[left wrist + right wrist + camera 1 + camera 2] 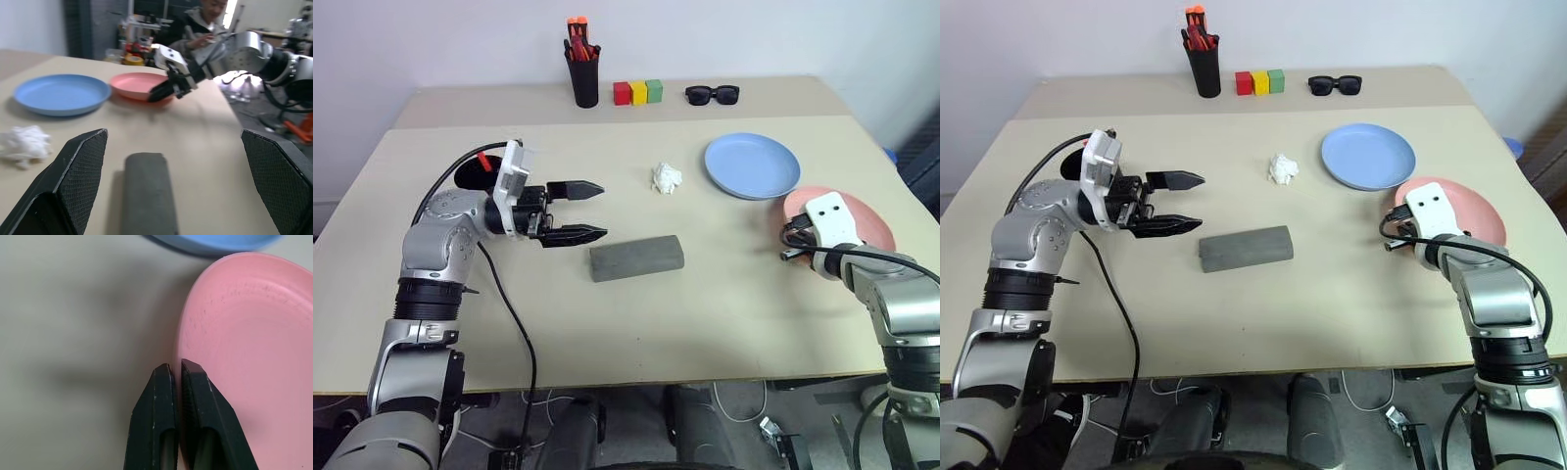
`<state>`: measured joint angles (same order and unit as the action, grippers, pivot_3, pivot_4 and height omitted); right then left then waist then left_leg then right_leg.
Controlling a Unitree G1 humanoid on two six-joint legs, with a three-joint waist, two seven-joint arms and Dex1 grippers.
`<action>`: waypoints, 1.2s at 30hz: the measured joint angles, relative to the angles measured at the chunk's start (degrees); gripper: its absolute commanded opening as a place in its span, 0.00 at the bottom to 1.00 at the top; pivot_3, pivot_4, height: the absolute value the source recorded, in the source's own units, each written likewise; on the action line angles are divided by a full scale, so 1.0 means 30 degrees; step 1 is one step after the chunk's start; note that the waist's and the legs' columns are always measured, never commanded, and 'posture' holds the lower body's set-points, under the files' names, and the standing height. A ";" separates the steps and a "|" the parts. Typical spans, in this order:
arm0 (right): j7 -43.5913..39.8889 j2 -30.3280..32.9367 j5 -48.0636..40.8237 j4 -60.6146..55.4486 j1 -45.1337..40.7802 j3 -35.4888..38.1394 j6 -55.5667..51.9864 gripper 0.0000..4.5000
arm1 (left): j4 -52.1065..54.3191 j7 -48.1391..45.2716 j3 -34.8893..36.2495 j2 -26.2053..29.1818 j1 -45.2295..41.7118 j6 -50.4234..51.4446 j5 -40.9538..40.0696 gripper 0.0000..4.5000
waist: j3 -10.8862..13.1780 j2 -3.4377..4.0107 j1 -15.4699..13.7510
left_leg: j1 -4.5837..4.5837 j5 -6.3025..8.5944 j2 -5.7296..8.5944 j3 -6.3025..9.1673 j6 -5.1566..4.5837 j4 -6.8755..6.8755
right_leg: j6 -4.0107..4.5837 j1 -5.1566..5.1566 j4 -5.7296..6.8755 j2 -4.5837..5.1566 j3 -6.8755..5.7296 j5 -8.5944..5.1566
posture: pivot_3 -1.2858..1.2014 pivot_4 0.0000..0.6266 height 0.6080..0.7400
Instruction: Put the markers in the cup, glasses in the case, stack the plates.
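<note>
From the head cameras I see my left end effector (576,211) hovering with fingers spread wide, just beside the grey case (637,258) lying on the tabletop (705,323). My right end effector (1393,233) sits at the near-left rim of the pink plate (1474,211), which lies just beside the blue plate (1368,156). The cup (470,174) is half hidden behind my left wrist.

The left wrist view looks along the case (146,196) between the parted fingers, and shows the right end effector (159,91) low at the pink plate's (137,84) rim.

The right wrist view settles what the others cannot: the two fingers (156,416) are pressed together at the pink rim (254,357), seemingly pinching its edge, though I cannot tell how much lip is caught.

My worry: a shallow pinch could let the plate slip or tip on lifting, or knock the blue plate.
</note>
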<state>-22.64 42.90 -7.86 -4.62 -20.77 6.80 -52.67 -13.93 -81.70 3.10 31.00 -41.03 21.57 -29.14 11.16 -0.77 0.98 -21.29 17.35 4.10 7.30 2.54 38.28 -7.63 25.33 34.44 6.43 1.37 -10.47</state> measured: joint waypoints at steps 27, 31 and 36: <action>-0.1277 -0.6374 0.4155 2.2762 -1.3600 -0.3826 1.9052 0.33 | 0.1840 0.3878 0.0773 -0.0548 0.1374 -0.0692 -0.0601 1.00 | 0.0000 0.0007 0.0570 | -0.0023 -0.0073 -0.0006 -0.0011 0.0127 -0.0033 | 0.0005 0.0036 -0.0043 -0.0002 0.0011 0.0005 | 0.52 0.24 1.00; -0.0993 -0.6293 0.4067 2.3444 -1.3625 -0.3476 1.9152 0.78 | 0.2090 0.4105 0.0785 -0.0543 0.1668 -0.0195 -0.0925 1.00 | 0.0003 0.0012 0.0584 | -0.0021 -0.0076 -0.0005 -0.0006 0.0132 -0.0033 | 0.0005 0.0040 -0.0031 -0.0004 0.0010 0.0005 | 0.52 0.24 1.00; -0.1690 -0.6362 0.2432 2.2676 -1.4036 -0.1630 1.8473 0.98 | 0.2106 0.4240 0.0783 -0.0412 0.1668 -0.0173 -0.0956 1.00 | 0.0004 0.0014 0.0749 | -0.0016 -0.0078 -0.0011 -0.0002 0.0136 -0.0038 | 0.0006 0.0041 -0.0023 -0.0011 0.0011 0.0005 | 0.52 0.24 1.00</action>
<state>-27.71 23.81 -0.56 63.41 -62.88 1.91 2.75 -7.61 -68.97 5.45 29.77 -36.03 21.05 -32.01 11.17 -0.73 3.22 -21.33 17.12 4.07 7.29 2.95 38.16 -7.62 25.45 34.37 6.39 1.41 -10.45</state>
